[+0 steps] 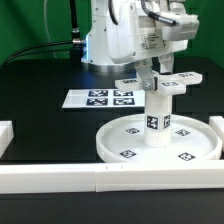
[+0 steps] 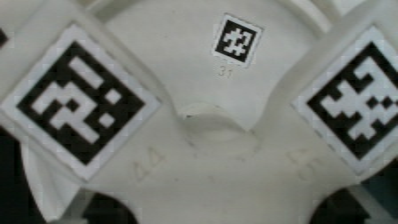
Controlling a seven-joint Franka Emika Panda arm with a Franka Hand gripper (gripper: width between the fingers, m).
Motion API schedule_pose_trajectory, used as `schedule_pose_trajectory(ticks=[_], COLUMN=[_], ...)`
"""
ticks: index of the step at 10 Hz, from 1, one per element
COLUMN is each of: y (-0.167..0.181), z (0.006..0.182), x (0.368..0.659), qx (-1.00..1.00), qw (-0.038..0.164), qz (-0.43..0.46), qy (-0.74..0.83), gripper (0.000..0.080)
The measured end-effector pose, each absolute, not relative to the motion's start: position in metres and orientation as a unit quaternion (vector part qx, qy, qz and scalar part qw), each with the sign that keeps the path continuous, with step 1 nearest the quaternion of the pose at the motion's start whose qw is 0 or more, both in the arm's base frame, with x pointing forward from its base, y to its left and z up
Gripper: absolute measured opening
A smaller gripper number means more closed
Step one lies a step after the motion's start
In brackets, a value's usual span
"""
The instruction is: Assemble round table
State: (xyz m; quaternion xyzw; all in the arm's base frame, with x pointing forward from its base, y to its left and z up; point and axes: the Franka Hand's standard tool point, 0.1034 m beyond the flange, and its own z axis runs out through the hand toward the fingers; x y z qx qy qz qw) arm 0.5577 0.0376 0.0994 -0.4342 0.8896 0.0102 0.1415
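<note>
- Exterior view: I've got the large white rimmed plastic disc [image 1: 160, 142] lying flat on the black table [image 1: 40, 85], near the white border rail [image 1: 110, 178] along the near edge and toward the exterior view's right.
- The short white cylinder leg [image 1: 156, 122] stands upright in the disc's middle, tag facing the camera.
- On top of the leg sits the small flat white base piece [image 1: 160, 83], its arms spread level, just under the gripper [image 1: 158, 70].
- The fingers come down around the base piece's middle; they look closed in on it, but I can't tell whether they truly pinch it.
- I judge these parts light, rigid and smooth plastic, slippery under metal pads. The flat piece is thin, so I'd grip across its central hub, never on an arm tip, where it would lever and tilt.
- The leg looks tippy until fastened; side pushes are the risk.
- Farther back, on the exterior view's left, lies the marker board [image 1: 98, 98], well apart from the disc.
- Wrist view: the base piece [image 2: 205, 130] fills the frame, close up, three tags showing; the fingertips show at the bottom corners.
- Labels: only black-and-white square tags everywhere. No brand, no readable writing except a small number under a tag.
</note>
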Motion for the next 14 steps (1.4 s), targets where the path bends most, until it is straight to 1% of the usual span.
schedule_pose_trajectory(ticks=[3, 4, 5, 6, 7, 8, 11, 12, 14], y=[0.033, 0.032, 0.033, 0.034, 0.034, 0.036, 0.035, 0.033, 0.034], z=[0.104, 0.105, 0.103, 0.103, 0.104, 0.108, 0.127, 0.129, 0.127], x=[0.558, 0.558, 0.557, 0.557, 0.557, 0.559, 0.567, 0.568, 0.567], qx=[-0.467, -0.464, -0.466, -0.468, -0.474, -0.492, -0.529, -0.538, -0.550], qw=[0.135, 0.138, 0.136, 0.136, 0.137, 0.139, 0.156, 0.161, 0.159], qz=[0.026, 0.027, 0.027, 0.027, 0.027, 0.029, 0.019, 0.017, 0.016], qy=[0.873, 0.875, 0.874, 0.873, 0.869, 0.859, 0.834, 0.828, 0.819], gripper=[0.0449, 0.0449, 0.0501, 0.0601, 0.0601, 0.0641, 0.0648, 0.0648, 0.0648])
